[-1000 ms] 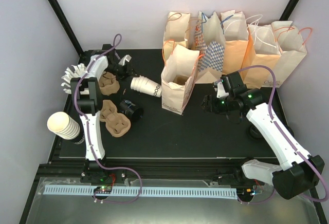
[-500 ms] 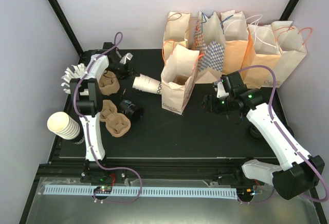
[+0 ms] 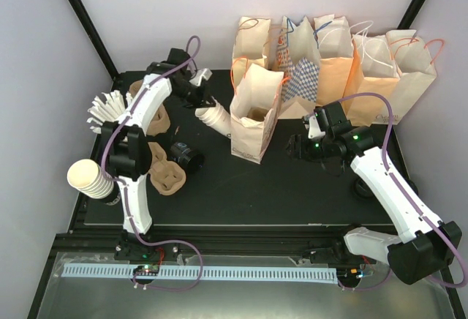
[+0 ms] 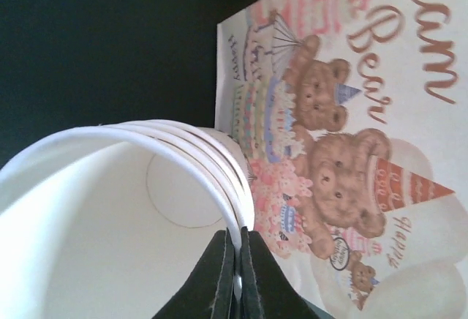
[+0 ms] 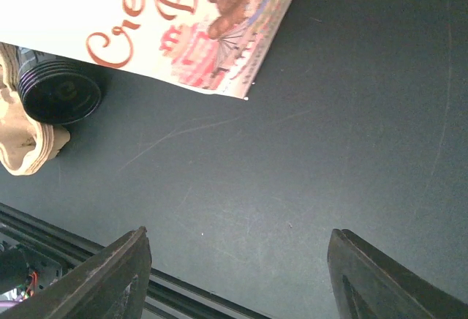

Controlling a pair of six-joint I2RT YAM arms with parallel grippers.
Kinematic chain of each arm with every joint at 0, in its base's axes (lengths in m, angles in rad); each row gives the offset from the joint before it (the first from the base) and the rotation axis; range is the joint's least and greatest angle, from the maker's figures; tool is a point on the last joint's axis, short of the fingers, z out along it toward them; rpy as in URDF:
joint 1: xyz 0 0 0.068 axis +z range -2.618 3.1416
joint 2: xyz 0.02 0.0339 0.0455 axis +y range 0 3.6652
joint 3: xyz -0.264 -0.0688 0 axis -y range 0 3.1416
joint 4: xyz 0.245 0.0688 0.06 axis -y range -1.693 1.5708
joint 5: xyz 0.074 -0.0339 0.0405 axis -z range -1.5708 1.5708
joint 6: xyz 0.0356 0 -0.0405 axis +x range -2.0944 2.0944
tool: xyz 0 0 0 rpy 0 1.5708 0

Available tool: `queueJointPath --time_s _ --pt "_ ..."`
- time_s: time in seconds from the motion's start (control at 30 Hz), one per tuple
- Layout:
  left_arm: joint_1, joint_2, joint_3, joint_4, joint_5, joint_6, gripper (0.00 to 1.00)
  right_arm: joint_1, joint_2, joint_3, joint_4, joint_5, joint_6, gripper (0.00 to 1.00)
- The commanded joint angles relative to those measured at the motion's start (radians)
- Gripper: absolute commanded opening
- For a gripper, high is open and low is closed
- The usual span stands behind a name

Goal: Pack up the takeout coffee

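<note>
**Item: left gripper** [image 4: 235,242]. The fingers are pinched tight on the thin rim of the nested white cups [image 3: 214,118]. These have no lid and sit at far centre-left, just beside the left face of the bear-printed bag [image 3: 248,140]. Whether cups and bag touch cannot be told.

**Item: right gripper** [image 5: 241,268]. Its fingers are spread wide and hold nothing. It hovers well above the table [image 3: 292,194], to the right of that bag.

**Item: takeout coffee** [image 3: 187,155]. It lies on its side with its black lid on, near-left of the bag and just beside the pulp carriers [image 3: 164,174]. Neither arm holds it.

**Hazards, as judged:**
- A rim-only pinch may let the stack swing, or let the inner cups slide out.
- A push to the right could tip the upright bag.
- The lidless stack might get packed in place of the lidded cup.
- The coffee, being on its side, may roll if nudged.

**Surroundings:**
- A cream cup stack [image 3: 91,178] stands at the near-left edge.
- A row of paper bags [image 3: 365,77] lines the far right.
- The carriers crowd the coffee's left side.
</note>
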Motion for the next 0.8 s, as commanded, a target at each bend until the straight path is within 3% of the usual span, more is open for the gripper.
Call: queueJointPath --time_s 0.0,0.43,0.53,0.77 --pt "-0.103 -0.07 0.012 -0.041 -0.173 0.007 0.02 -0.001 -0.016 -0.005 0.028 -0.019 0.008 0.69" --pt "-0.397 -0.095 0.072 -0.153 -0.702 0.201 0.02 -0.001 -0.032 -0.022 0.044 -0.026 0.012 0.69" --pt "-0.432 -0.103 0.061 -0.177 -0.865 0.242 0.02 -0.001 -0.034 -0.024 0.045 -0.025 0.01 0.69" --pt "-0.439 -0.136 0.004 -0.188 -1.044 0.239 0.01 -0.001 -0.029 -0.022 0.052 -0.028 0.003 0.69"
